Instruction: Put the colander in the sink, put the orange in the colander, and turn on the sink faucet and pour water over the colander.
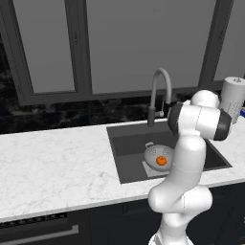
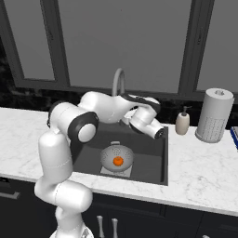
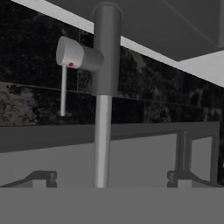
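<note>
The claw (image 3: 109, 177) is standing released, its two dark fingertips (image 3: 41, 178) spread wide apart with nothing between them but the sink faucet (image 3: 104, 100), which is running up the middle of the hand view as a straight stem, dark in one stretch and lighter in the other. Its long axis is lying along that view's vertical, and it is not touching either tip. A short grey handle (image 3: 78, 55) is sticking out sideways from the dark part of the stem, to the left of the claw's centre line as the hand camera sees it, with a small red dot on its underside and a thin rod hanging from it. No writing can be read anywhere.

From the base cameras the arm is reaching forward over the sink (image 2: 153, 160), its hand held near the foot of the faucet at the basin's back edge, and the arched spout (image 1: 162, 79) is curving over toward the basin. Below and nearer the robot than the claw, the colander (image 2: 117, 157) is sitting upright on the basin floor, open side up, with the orange (image 2: 118, 161) lying inside it. On the bench (image 2: 204, 162), well off to the claw's right, a soap bottle (image 2: 182, 122) and a paper-towel roll (image 2: 214, 115) are standing upright.
</note>
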